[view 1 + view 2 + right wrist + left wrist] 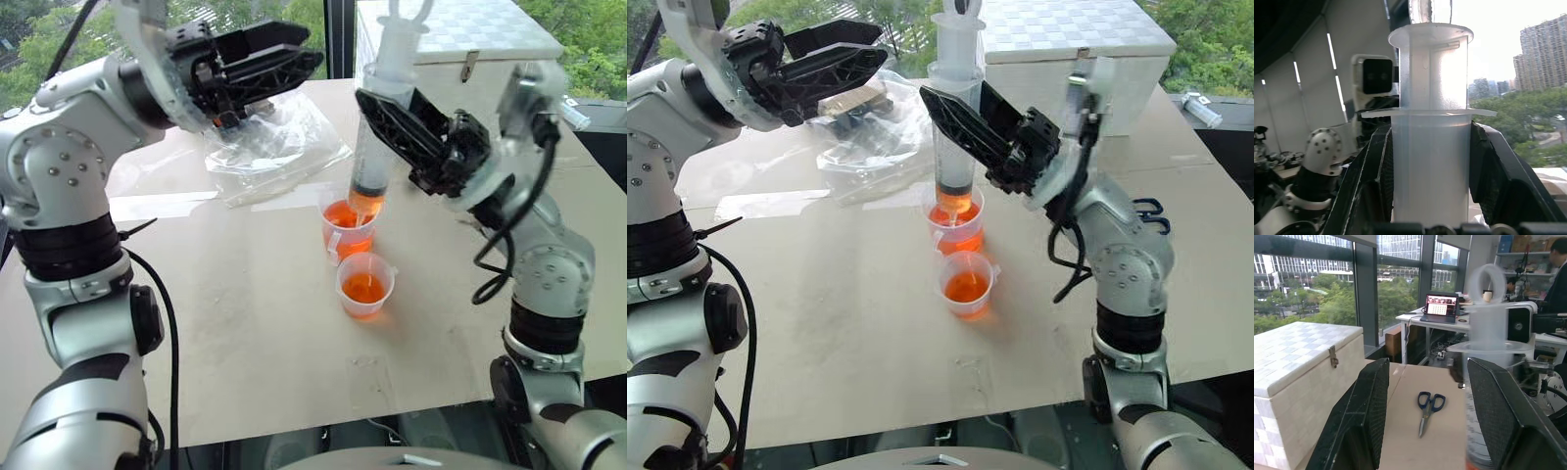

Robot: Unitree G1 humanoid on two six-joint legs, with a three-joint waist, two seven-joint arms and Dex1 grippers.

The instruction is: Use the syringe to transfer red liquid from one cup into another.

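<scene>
Table: a tan sheet is spread over it; both cups are stood near its middle.
Box: white, latched, set at the far edge.
Bag: clear plastic, laid crumpled beyond the cups.
Syringe: held upright, long axis near vertical, tip pointed down into the tall cup, plunger ring uppermost; red liquid is seen low in the barrel.
Right gripper: clamped on the syringe barrel.
Left gripper: fingers parted, nothing held, raised beside the plunger.
Tall cup: labelled, red liquid inside.
Short cup: just in front, red liquid inside.
</scene>
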